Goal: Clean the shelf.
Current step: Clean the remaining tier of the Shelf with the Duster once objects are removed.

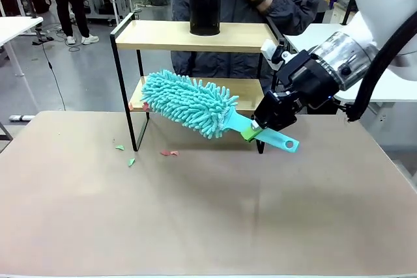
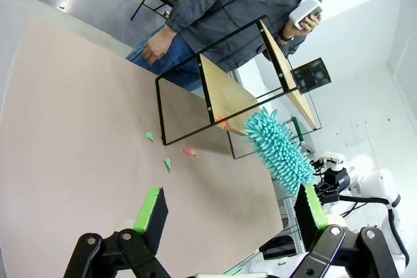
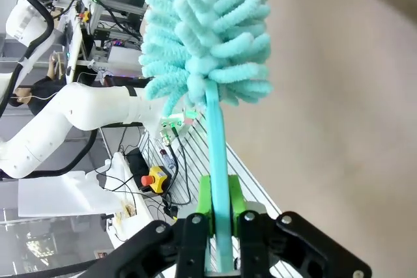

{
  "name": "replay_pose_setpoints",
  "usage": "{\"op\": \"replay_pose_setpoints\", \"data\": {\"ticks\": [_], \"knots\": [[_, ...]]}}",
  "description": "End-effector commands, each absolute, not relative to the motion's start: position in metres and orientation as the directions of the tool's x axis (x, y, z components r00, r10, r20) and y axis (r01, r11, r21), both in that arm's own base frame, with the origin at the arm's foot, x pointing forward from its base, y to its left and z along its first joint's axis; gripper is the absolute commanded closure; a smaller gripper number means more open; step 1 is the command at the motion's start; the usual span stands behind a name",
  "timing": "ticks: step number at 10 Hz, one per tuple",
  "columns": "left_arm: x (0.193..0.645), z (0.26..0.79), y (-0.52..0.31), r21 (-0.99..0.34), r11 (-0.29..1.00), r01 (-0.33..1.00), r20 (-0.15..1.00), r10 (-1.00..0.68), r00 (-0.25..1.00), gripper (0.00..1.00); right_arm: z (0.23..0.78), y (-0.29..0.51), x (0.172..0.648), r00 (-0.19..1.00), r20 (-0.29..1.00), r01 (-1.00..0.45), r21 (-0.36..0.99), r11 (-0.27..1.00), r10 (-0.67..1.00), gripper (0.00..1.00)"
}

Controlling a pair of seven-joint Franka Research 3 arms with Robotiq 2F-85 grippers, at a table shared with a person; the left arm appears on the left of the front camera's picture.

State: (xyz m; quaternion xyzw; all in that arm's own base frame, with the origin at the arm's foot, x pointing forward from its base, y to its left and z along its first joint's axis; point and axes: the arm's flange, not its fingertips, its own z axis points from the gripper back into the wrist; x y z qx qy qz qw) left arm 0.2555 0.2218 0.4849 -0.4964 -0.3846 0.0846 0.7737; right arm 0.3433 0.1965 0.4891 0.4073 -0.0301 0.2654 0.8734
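Observation:
The shelf [image 1: 195, 36] stands at the table's far side, two light wooden boards in a thin black frame; it also shows in the left wrist view [image 2: 225, 92]. My right gripper [image 1: 255, 131] is shut on the flat handle of a turquoise fluffy duster [image 1: 189, 103], whose head hangs in front of the lower board's left part. In the right wrist view the green pads [image 3: 204, 201] clamp the duster's handle [image 3: 218, 161]. My left gripper [image 2: 228, 209] stands open above the table, nothing between its pads.
A black mesh cup [image 1: 205, 11] stands on the shelf's top board. Small green and red paper scraps [image 1: 168, 153] lie on the table near the shelf's left front leg. A person [image 1: 241, 4] stands behind the shelf holding a phone. The table's near half has free room.

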Motion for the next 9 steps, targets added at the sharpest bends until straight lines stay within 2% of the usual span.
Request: {"op": "replay_pose_setpoints", "data": {"ticks": [1,4,7,9], "knots": [[0.256,0.484,0.221,-0.825,0.491,0.280,0.534,0.514,0.672,0.00,0.486,0.188,0.342,0.854,0.314,-0.501,0.712,0.493,0.414,1.00],[0.256,0.484,0.221,-0.825,0.491,0.280,0.534,0.514,0.672,0.00,0.493,0.169,0.339,0.833,0.315,-0.528,0.697,0.485,0.454,1.00],[0.256,0.484,0.221,-0.825,0.491,0.280,0.534,0.514,0.672,0.00,0.514,0.030,0.317,0.856,0.162,-0.406,0.799,0.444,0.491,1.00],[0.256,0.484,0.221,-0.825,0.491,0.280,0.534,0.514,0.672,0.00,0.508,-0.052,0.301,0.876,0.056,-0.293,0.851,0.437,0.479,1.00]]}}
